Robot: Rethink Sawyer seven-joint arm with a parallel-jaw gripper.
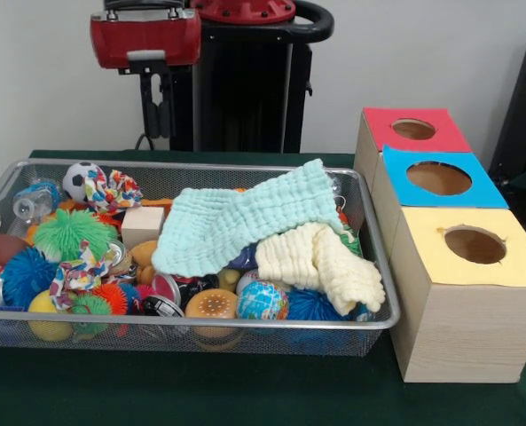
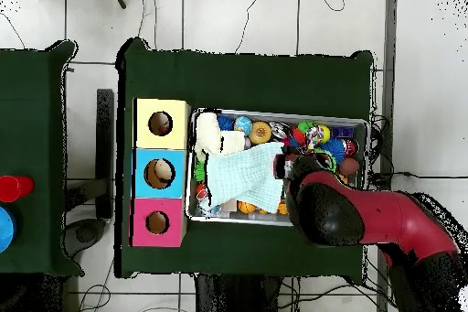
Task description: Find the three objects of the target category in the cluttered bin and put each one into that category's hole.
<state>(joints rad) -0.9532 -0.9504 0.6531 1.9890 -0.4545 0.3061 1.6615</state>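
The wire mesh bin [image 1: 200,324] is full of toys and also shows in the overhead view [image 2: 274,113]. One polka-dot cloth bundle [image 1: 112,189] lies at the bin's back left next to a small soccer ball. A second bundle [image 1: 76,271] lies at the front left among spiky balls. I see no third bundle. My gripper [image 1: 157,111] hangs shut and empty above the inside of the bin, left of its middle. In the overhead view the red arm head [image 2: 324,208] hides it.
Three wooden boxes with round holes stand right of the bin: red top [image 1: 413,129], blue top [image 1: 438,177], yellow top [image 1: 474,244]. A mint waffle cloth [image 1: 245,217] and a cream one [image 1: 320,262] cover the bin's middle and right. A wooden block [image 1: 141,224] lies inside.
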